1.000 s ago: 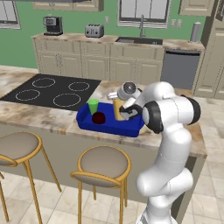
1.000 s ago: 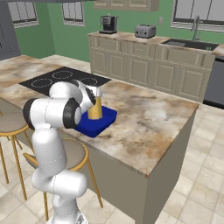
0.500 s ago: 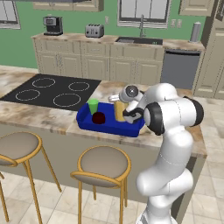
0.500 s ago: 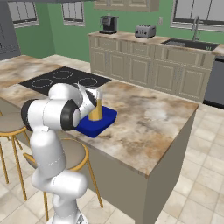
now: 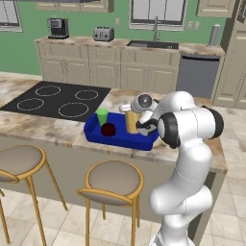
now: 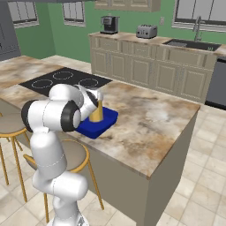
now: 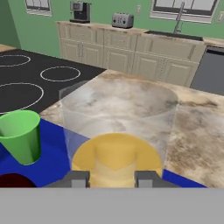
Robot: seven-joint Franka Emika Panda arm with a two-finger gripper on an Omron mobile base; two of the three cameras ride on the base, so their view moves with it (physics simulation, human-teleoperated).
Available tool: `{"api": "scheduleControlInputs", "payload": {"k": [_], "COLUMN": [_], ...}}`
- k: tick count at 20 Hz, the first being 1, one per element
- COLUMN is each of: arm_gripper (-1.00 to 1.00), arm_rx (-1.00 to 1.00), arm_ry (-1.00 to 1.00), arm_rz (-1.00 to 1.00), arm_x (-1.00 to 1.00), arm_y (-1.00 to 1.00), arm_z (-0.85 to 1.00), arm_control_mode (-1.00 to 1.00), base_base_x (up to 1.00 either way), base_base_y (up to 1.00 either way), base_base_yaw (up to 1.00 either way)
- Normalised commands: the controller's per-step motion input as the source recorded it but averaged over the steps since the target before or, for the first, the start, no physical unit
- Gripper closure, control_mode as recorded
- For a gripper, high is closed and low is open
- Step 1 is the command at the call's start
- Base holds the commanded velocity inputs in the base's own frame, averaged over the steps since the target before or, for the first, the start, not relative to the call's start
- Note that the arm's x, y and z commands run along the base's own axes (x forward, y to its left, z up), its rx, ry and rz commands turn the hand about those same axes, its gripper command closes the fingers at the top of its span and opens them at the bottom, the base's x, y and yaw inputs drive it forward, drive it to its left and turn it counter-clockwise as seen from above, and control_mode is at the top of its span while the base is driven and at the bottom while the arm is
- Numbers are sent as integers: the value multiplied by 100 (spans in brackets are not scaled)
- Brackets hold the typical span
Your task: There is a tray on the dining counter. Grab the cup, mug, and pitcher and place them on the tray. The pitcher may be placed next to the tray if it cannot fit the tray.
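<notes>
The blue tray [image 5: 117,137] lies on the dining counter [image 5: 48,127] to the right of the cooktop. The green cup [image 5: 102,116] and the dark red mug [image 5: 108,129] stand in its left part. The yellow-orange pitcher [image 5: 131,121] stands upright in the tray's right part, with my gripper [image 5: 140,126] shut on it from the right side. In the hand view the clear pitcher [image 7: 116,127] sits between the fingertips of my gripper [image 7: 113,178], with the cup [image 7: 21,135] and the mug [image 7: 13,180] to its left on the tray [image 7: 52,162]. From the right, my arm partly hides the pitcher [image 6: 96,111] and the tray [image 6: 106,121].
A black cooktop [image 5: 57,98] is inset in the counter left of the tray. Two stools [image 5: 113,180] stand at the counter's near side. Bare stone top [image 6: 150,119] stretches right of the tray. The wall counter with sink, toaster [image 5: 103,33] and coffee machine is far behind.
The gripper and the pitcher have shifted slightly to the right within the tray. Cup and mug have not moved.
</notes>
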Motion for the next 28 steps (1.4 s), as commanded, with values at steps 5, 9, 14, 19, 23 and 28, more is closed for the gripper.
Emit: {"api": "scheduleControlInputs", "payload": {"k": [5,9,14,19,23,28], "arm_gripper": [-100,-100,-100,-100,-100,-100], "arm_rx": [0,0,0,0,0,0], "arm_ry": [0,0,0,5,5,4], "arm_rz": [0,0,0,0,0,0], "arm_x": [0,0,0,-7,-19,-25], "arm_y": [0,0,0,0,0,0], "arm_z": [0,0,0,-1,-6,-9], "arm_control_mode": [-100,-100,-100,-100,-100,-100], "base_base_x": [0,0,0,0,0,0], "base_base_y": [0,0,0,0,0,0], "base_base_yaw": [0,0,0,0,0,0]}}
